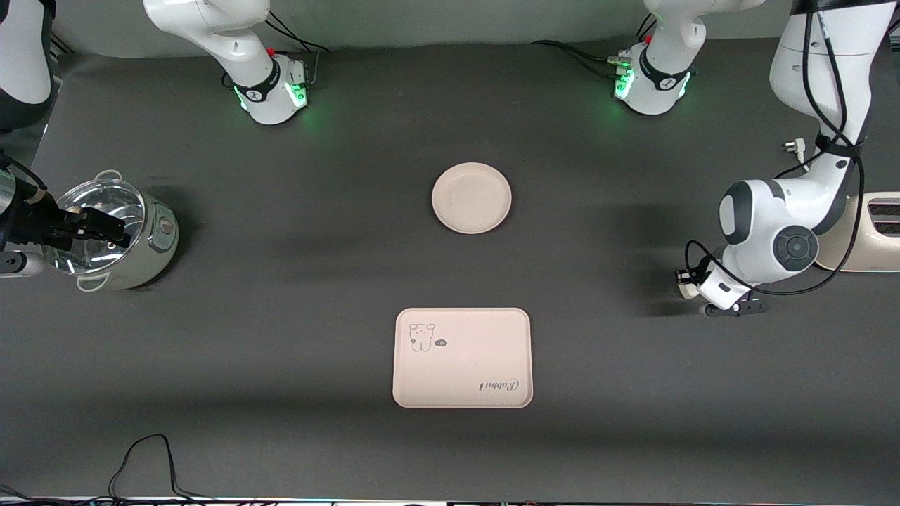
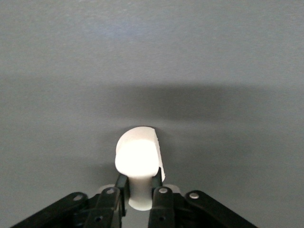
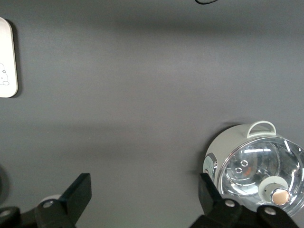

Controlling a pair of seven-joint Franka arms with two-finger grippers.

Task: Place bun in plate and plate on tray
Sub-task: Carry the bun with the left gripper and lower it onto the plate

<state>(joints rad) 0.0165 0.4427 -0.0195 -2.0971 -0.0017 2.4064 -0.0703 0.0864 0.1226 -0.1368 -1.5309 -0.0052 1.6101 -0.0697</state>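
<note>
The off-white bun (image 2: 137, 159) sits pinched between the fingers of my left gripper (image 2: 140, 190), which is shut on it. In the front view the left gripper (image 1: 695, 292) is low over the dark mat at the left arm's end of the table, and the bun (image 1: 685, 291) peeks out beside it. The round cream plate (image 1: 471, 197) lies empty at mid table. The rectangular tray (image 1: 462, 358) with the bear drawing lies nearer to the front camera than the plate, also empty. My right gripper (image 1: 112, 230) is open and empty over a lidded pot; in the right wrist view (image 3: 145, 192) only mat shows between its fingers.
A pale pot with a glass lid (image 1: 116, 235) stands at the right arm's end of the table and shows in the right wrist view (image 3: 254, 166). A cream appliance (image 1: 868, 235) stands at the left arm's end. A black cable (image 1: 148, 457) lies near the front edge.
</note>
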